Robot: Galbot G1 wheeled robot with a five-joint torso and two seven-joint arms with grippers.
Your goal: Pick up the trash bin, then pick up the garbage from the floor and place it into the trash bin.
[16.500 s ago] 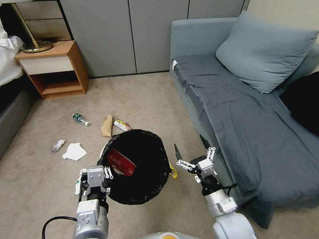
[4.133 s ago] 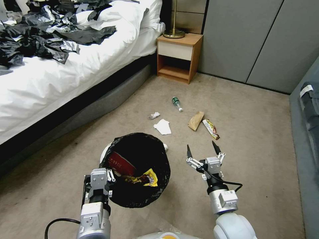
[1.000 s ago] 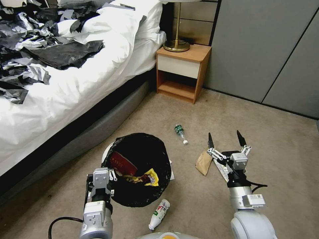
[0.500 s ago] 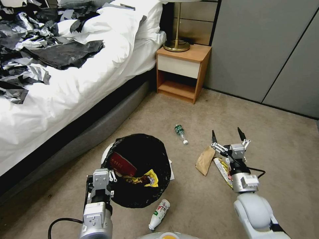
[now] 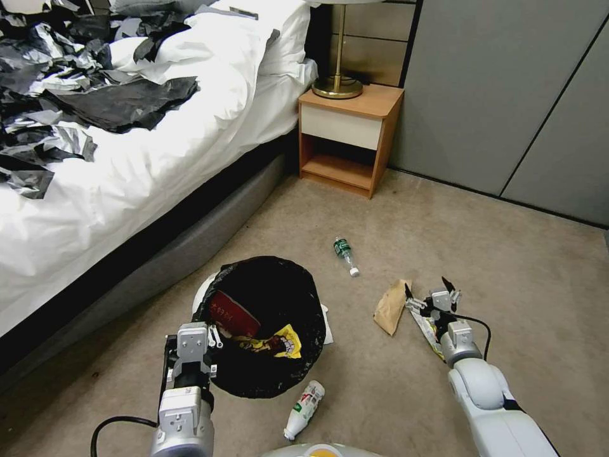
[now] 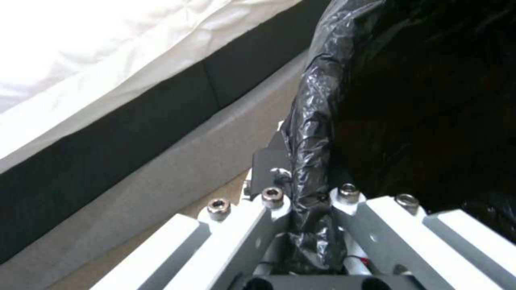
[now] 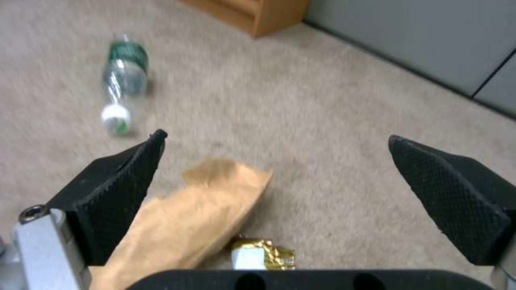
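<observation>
The left gripper [image 5: 190, 355] is holding the bin [image 5: 263, 327] off the carpet, its jaws clamped on the black liner at the rim, and a red packet [image 5: 231, 315] and a yellow wrapper [image 5: 279, 339] are lying inside. A white bottle [image 5: 304, 401] is lying on the floor just below the bin. Farther right, the right gripper [image 5: 430, 293] is hanging low with its jaws spread wide, one tip beside the brown bag [image 5: 390, 306] and the gold wrapper [image 5: 426, 324] under the wrist. To do this well, I'd say it should be settling squarely over one piece, not straddling both, and closing low against the pile. A green bottle [image 5: 343, 254] is lying further off. The carpet [image 5: 507, 254] is beige and flat; a bed [image 5: 127, 146] is standing on the left, a nightstand [image 5: 349, 136] at the back.
</observation>
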